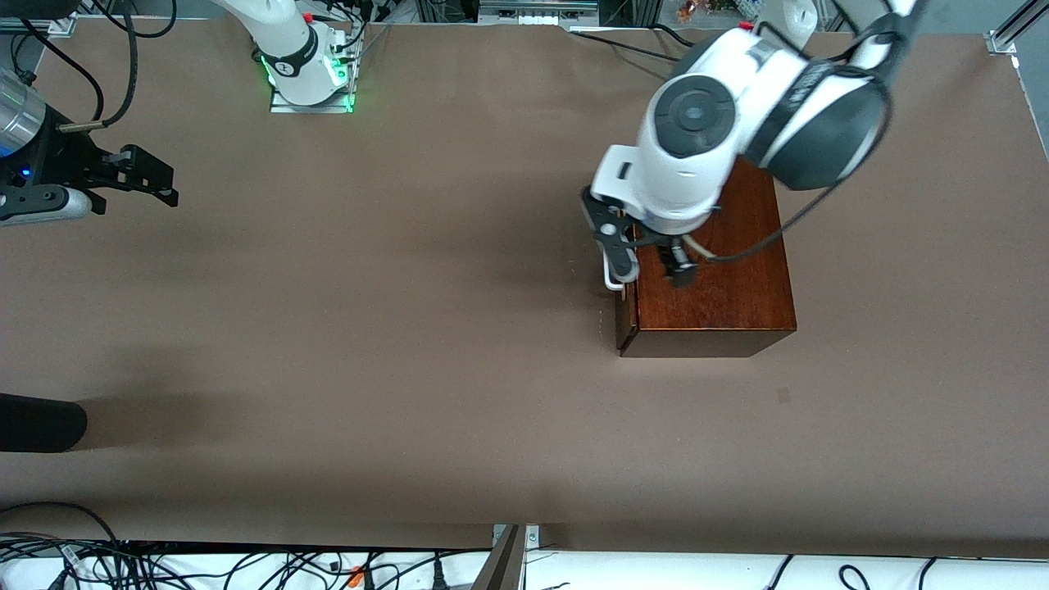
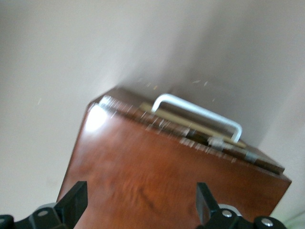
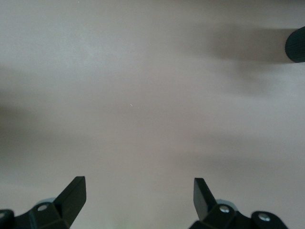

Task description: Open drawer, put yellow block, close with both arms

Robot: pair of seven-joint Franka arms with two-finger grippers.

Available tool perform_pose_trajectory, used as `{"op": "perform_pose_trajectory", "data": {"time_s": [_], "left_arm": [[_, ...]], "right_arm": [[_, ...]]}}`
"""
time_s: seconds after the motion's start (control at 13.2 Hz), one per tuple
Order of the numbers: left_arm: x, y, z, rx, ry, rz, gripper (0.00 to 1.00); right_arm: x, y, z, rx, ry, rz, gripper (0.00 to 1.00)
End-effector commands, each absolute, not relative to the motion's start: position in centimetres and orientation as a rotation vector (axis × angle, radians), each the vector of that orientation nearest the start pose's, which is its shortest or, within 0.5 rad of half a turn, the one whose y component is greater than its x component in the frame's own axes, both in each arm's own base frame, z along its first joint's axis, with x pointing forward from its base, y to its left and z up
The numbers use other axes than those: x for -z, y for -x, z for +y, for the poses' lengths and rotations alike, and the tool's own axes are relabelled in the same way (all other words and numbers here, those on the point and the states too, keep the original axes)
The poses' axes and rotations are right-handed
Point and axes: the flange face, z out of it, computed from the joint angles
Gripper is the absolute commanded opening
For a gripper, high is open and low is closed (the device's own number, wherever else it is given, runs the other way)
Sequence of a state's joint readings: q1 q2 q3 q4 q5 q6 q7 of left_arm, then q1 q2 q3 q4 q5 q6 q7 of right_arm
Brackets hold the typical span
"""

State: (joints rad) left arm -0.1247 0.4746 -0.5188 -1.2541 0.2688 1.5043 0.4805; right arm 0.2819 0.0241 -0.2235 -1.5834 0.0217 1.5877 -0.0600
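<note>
We're seeing the glossy reddish-brown wooden box (image 1: 713, 270) sitting on the brown desk (image 1: 410, 328) toward the left arm's end, its drawer with the white U-shaped bar handle (image 2: 198, 114) nearly shut. Left gripper (image 2: 140, 200) is hovering over the box top, fingers (image 2: 74, 200) spread, gripping nothing. Right gripper (image 3: 138, 195) is waiting over bare desk, fingers (image 3: 74, 195) open. Yellow block not visible.

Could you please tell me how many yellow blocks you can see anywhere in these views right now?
0. No block shows on the table, on the wooden box, or in either open gripper, left or right. One may be hidden inside the drawer.
</note>
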Motion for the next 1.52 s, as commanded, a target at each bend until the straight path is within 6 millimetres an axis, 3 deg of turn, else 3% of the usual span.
{"op": "perform_pose_trajectory", "data": {"time_s": [0.0,0.15,0.3,0.46,0.61,0.84,0.91,1.14,1.44], "left_arm": [[-52.3,-60.5,-26.0,-0.290,2.791,1.446,1.00],[-55.1,-59.7,-21.8,-0.263,2.817,1.299,1.00],[-56.4,-59.2,-16.4,-0.256,2.891,1.135,1.00],[-57.8,-59.6,-11.5,-0.087,2.967,0.931,1.00],[-58.9,-58.3,-7.6,0.042,3.022,0.626,1.00],[-60.0,-55.1,-6.4,0.084,3.080,0.123,1.00],[-60.2,-54.6,-5.6,0.082,3.084,0.053,1.00],[-60.1,-54.9,-4.9,0.070,3.098,0.035,1.00],[-60.0,-54.6,-2.0,0.039,3.131,0.066,1.00]], "right_arm": [[-61.2,-56.1,3.7,-0.028,3.127,-0.170,1.00],[-61.3,-56.1,3.8,-0.026,3.126,-0.172,1.00],[-61.3,-56.1,3.8,-0.026,3.126,-0.172,1.00],[-61.3,-56.1,3.9,-0.026,3.126,-0.175,1.00],[-61.3,-56.1,3.9,-0.023,3.124,-0.175,1.00],[-61.3,-56.1,4.0,-0.023,3.122,-0.177,1.00],[-61.3,-56.1,4.0,-0.023,3.122,-0.177,1.00],[-61.3,-56.1,4.0,-0.023,3.122,-0.177,1.00],[-61.4,-56.1,4.0,-0.018,3.122,-0.177,1.00]]}}
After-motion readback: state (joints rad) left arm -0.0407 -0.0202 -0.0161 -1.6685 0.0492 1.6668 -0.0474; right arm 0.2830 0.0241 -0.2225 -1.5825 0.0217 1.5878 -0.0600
